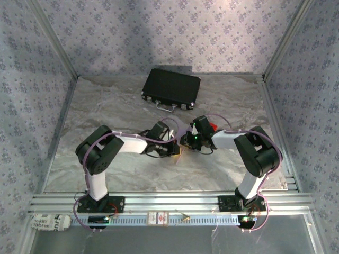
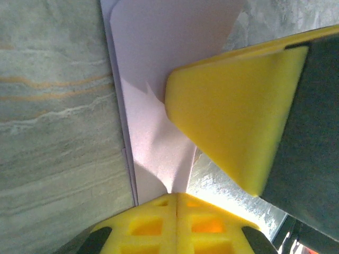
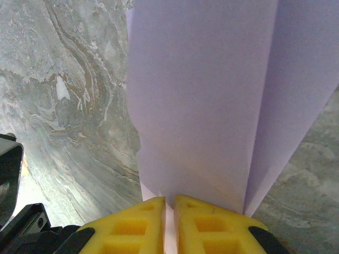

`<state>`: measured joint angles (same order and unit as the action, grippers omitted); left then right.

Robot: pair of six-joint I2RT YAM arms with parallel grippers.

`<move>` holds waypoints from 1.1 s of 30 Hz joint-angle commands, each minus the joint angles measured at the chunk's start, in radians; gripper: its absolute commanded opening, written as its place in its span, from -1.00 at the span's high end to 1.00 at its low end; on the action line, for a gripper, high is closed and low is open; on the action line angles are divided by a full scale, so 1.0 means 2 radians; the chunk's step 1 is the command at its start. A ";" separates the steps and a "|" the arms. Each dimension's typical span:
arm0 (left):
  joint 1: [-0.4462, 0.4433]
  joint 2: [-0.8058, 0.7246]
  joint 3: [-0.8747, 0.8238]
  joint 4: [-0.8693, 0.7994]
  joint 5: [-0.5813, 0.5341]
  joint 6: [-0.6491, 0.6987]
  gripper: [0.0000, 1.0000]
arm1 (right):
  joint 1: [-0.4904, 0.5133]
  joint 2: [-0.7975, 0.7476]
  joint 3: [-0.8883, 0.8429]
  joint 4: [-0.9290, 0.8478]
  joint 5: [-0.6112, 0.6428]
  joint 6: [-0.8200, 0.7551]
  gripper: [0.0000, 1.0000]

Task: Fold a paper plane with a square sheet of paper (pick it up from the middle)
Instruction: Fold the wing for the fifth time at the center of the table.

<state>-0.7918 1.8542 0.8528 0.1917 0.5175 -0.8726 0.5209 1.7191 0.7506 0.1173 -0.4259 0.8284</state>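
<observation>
**Item 1. Left gripper** (image 2: 177,203): yellow fingers pressed together with no gap, clamped on the lower edge of the sheet of paper (image 2: 153,79). A second yellow finger (image 2: 233,121), judged to belong to the other arm, lies across the paper just beyond.

**Item 2. Right gripper** (image 3: 169,203): yellow fingers drawn to a narrow slit with the paper running down into it, but not closed on the sheet.

**Item 3. Sheet of paper** (image 3: 201,95): pale lilac, plain, between both grippers above the marbled table (image 3: 69,106) near its centre. One long crease divides it into two panels, so it is partly folded and not yet a dart.

Handling, as judged:
- very light and thin;
- limp across its span, stiffer along the crease;
- smooth, so liable to slide from the pads;
- easily creased or torn if the arms pull apart.

Best hold: on the crease or on doubled layers near an edge, with light pressure.

**Item 4. Black case** (image 1: 170,88): lies at the far side of the table, well apart from the paper.

**Item 5. Red block** (image 1: 213,127): sits just beyond the right wrist.
</observation>
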 commanded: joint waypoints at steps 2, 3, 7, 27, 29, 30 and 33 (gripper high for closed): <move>-0.008 0.005 -0.045 -0.053 -0.013 0.008 1.00 | -0.016 -0.022 0.006 -0.068 0.040 -0.023 0.67; -0.008 0.005 -0.048 -0.052 -0.013 0.007 1.00 | -0.019 -0.030 0.007 -0.071 0.040 -0.027 0.66; -0.008 0.007 -0.052 -0.043 -0.007 0.006 1.00 | -0.030 -0.063 0.010 -0.068 0.035 -0.033 0.64; -0.008 0.018 -0.046 -0.045 0.000 0.009 1.00 | -0.008 0.005 0.034 -0.073 0.068 -0.028 0.68; -0.009 0.021 -0.046 -0.045 0.003 0.010 1.00 | -0.019 0.006 0.027 -0.062 0.060 -0.025 0.68; -0.010 0.023 -0.046 -0.046 0.005 0.010 1.00 | -0.022 0.007 0.026 -0.061 0.058 -0.025 0.68; -0.010 0.028 -0.046 -0.048 0.010 0.013 1.00 | -0.032 0.009 0.023 -0.059 0.052 -0.024 0.68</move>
<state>-0.7929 1.8423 0.8047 0.2657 0.5243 -0.8719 0.4850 1.7203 0.8146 0.0067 -0.3481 0.7845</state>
